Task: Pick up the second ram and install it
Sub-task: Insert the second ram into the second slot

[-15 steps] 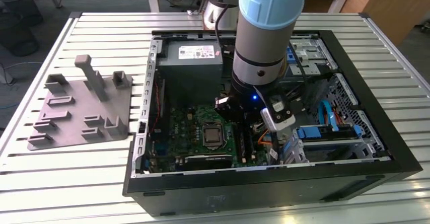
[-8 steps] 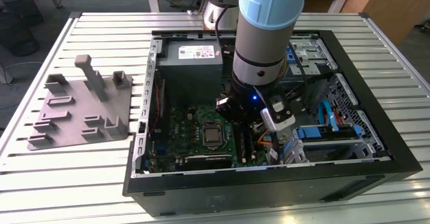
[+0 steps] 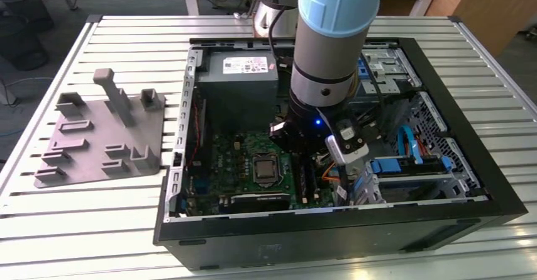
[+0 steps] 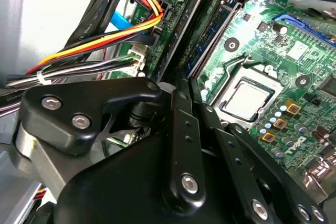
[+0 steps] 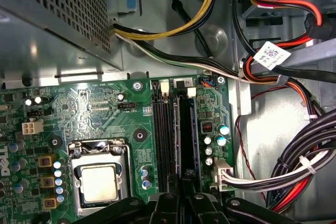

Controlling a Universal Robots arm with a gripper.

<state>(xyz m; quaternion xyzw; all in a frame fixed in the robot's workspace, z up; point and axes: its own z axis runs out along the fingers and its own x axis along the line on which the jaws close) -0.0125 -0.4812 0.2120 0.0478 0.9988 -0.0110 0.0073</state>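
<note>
In the exterior view, the arm is seen reaching down into the open computer case [image 3: 470, 185], which lies on a slatted table [image 3: 84, 229]; the gripper [image 3: 312, 146] is set low over the green motherboard [image 3: 243, 167], toward the side of the case that holds the drive bays. In the second wrist view, the black fingers [image 4: 184, 129] are drawn close together on a thin edge-on board, taken to be the second ram [image 4: 181, 80], lined up along the memory slots [image 4: 210, 35] beside the processor socket [image 4: 249, 98]. In the first wrist view, the stick [image 5: 185, 145] is seen standing in or just over a slot [image 5: 164, 145]; whether it is seated cannot be told. A misaligned notch or a tilted stick could be jammed if pressed, and the cable bundle [image 5: 310, 166] near the slots could be snagged.
</note>
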